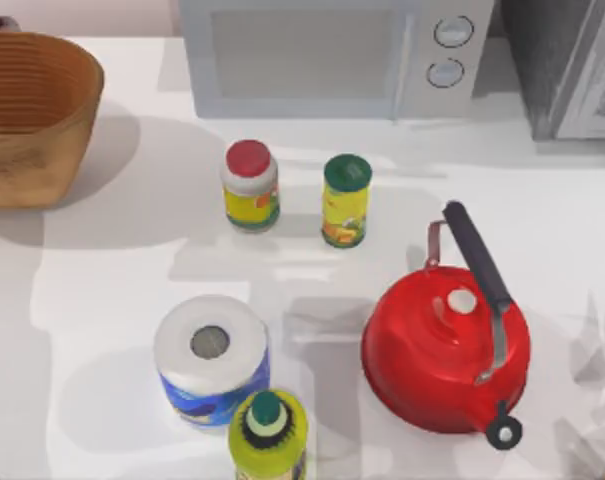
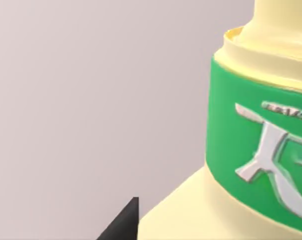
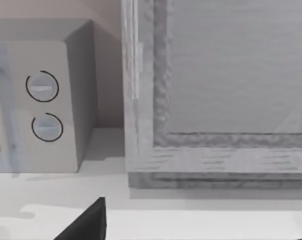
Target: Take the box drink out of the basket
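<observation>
- Wicker basket [image 1: 32, 115] sits at ten o'clock; the box drink inside isn't visible, so any reach goes in blind.
- I cannot tell either gripper's state.
- Left arm hovers beside the yellow bottle [image 2: 250, 125] and could topple it.

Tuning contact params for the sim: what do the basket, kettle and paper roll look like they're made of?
Basket: woven wicker by the look, matte orange-brown, ribbed walls. Kettle: probably enamelled or painted metal, glossy red body with soft highlights; dark handle looks like plastic, though that is a guess. Paper roll: soft white paper wound around a grey core, with a blue printed wrapper around its side.
</observation>
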Motion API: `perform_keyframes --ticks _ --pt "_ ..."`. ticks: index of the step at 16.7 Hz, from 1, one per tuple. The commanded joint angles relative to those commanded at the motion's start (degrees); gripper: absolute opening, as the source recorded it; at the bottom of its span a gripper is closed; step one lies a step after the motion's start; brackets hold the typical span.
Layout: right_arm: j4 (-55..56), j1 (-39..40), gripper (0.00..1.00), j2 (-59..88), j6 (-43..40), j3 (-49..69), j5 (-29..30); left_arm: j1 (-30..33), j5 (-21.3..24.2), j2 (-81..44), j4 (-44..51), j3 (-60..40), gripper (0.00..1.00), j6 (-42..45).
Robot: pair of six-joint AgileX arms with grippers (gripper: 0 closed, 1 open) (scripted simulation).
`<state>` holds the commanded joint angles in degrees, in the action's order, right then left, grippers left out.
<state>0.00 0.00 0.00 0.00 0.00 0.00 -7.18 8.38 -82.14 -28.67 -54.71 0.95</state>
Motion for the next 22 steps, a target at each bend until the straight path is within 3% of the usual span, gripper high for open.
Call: perform_keyframes --ticks 15,22 --pt "0.0 0.0 1.0 0.0 0.0 0.0 0.0 5.94 -6.98 70.68 24.32 46.47 0.0 -0.86" --pt "0.0 0.0 1.0 0.0 0.0 0.0 0.0 7.18 -8.38 82.14 28.67 54.71 0.0 -0.95"
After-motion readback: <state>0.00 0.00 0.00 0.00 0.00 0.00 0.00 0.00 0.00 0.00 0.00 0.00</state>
